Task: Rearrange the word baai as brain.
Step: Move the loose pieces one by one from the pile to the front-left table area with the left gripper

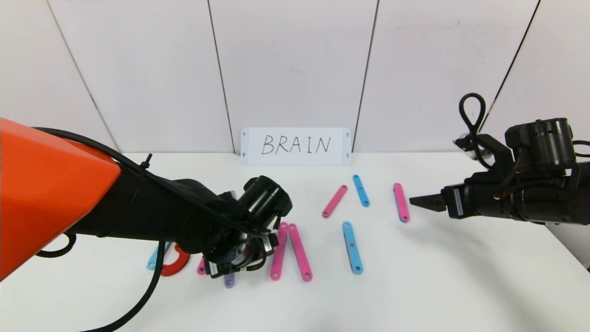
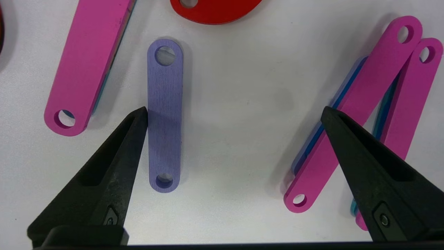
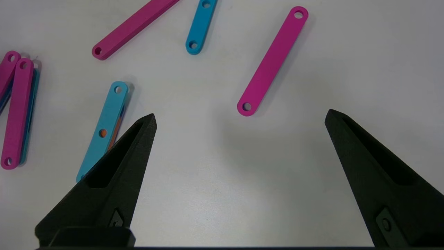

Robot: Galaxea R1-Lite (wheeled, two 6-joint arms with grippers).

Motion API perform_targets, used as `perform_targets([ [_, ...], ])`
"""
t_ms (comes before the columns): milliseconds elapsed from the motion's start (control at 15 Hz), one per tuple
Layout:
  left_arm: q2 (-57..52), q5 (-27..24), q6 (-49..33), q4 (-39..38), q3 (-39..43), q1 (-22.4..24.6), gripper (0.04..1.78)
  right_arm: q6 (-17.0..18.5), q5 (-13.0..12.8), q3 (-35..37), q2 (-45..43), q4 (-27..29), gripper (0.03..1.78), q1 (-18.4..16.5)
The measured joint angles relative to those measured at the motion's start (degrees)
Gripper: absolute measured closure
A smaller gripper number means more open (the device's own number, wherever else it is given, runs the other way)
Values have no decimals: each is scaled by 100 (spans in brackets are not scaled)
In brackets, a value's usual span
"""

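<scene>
- My left gripper (image 2: 232, 118) is low over the table (image 1: 415, 286), near the front left; its fingers (image 2: 114, 156) stand wide apart and hold nothing.
- One fingertip sits right at the long edge of the lilac bar (image 2: 164, 114); the other is over the pair of pink bars (image 2: 364, 114) to the side, well apart from the lilac one.
- My right gripper (image 3: 239, 118) hovers at the right of the table, fingers spread and empty, just beside a lone pink bar (image 1: 401, 202).
- The strips of the word lie loose in front of the white card (image 1: 295, 146): a red curve (image 1: 177, 263) and a light-blue piece (image 1: 153, 259) under my left arm, the paired pink bars (image 1: 290, 251) centre-front, a blue bar (image 1: 352, 247) beside them, a slanted pink bar (image 1: 334, 201) and short blue bar (image 1: 361, 190) farther back.
- Handling judgement: the strips look thin, stiff and light, with smooth faces; they lie flat, so there is little edge to catch and they may skate when pushed.
- Recommended hold on the lilac bar: across its narrow width at mid-length, clear of the end holes, fingertips pressed to the table either side before closing.
- Risk: the far fingertip may drag the stacked pink bars as it closes in.
</scene>
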Motion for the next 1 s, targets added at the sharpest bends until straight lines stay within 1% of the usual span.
perform_targets([
  [733, -33, 1, 46, 32, -83, 24, 8, 0, 1, 11, 5, 0, 11, 0],
  [1000, -306, 15, 330, 89, -55, 63, 8, 0, 1, 18, 16, -1, 11, 22],
])
